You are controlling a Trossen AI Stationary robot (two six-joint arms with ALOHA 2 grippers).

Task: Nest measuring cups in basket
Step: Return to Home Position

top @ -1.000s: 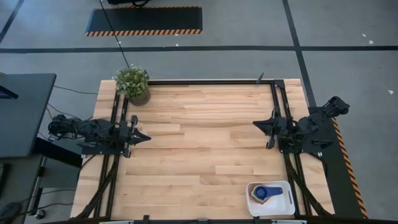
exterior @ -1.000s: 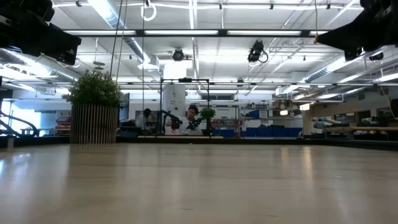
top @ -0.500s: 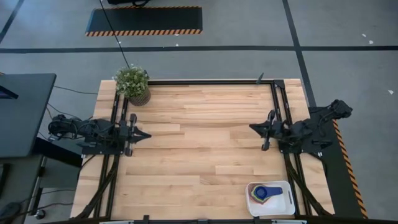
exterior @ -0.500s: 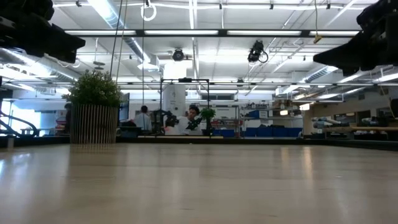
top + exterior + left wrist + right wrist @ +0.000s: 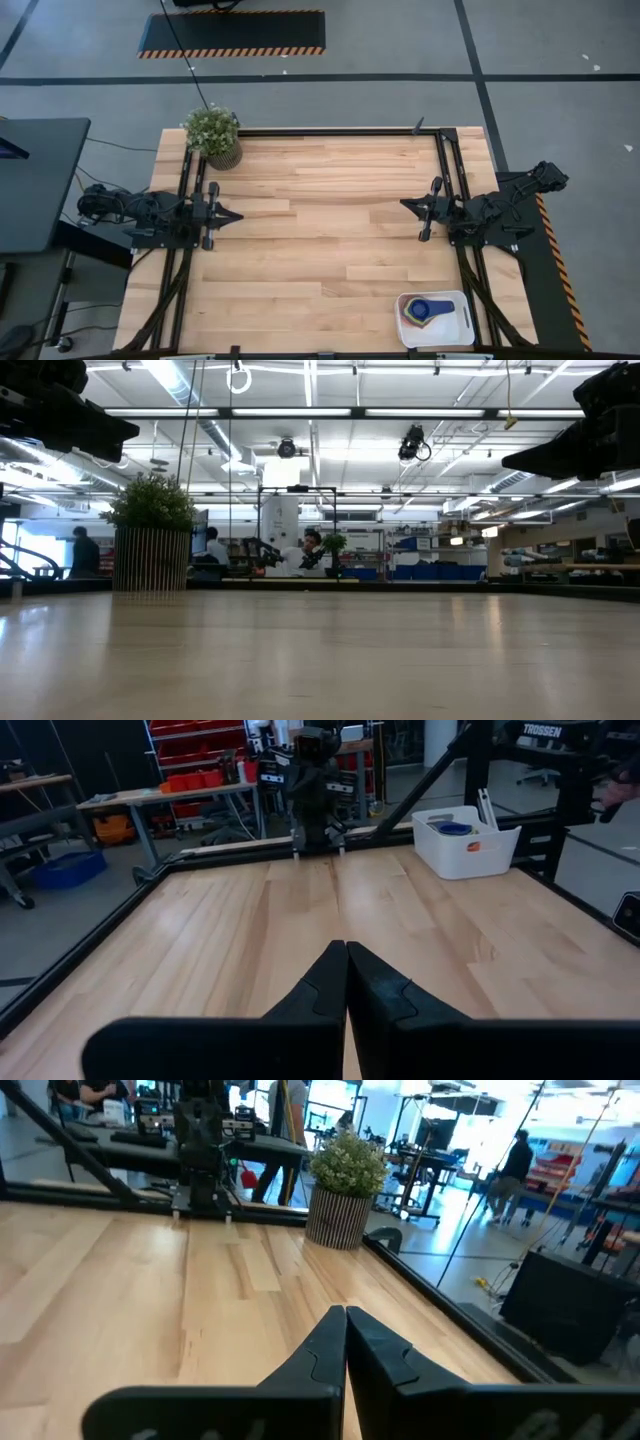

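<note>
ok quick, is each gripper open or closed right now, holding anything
left gripper: closed, holding nothing
right gripper: closed, holding nothing

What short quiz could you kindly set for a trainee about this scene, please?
1. True or false: the measuring cups lie inside the basket.
2. The potted plant stands on the table side of: A) the left gripper; B) the right gripper.
3. Fill in: both grippers' fingers are ___.
Key: 1 true; 2 A; 3 shut.
</note>
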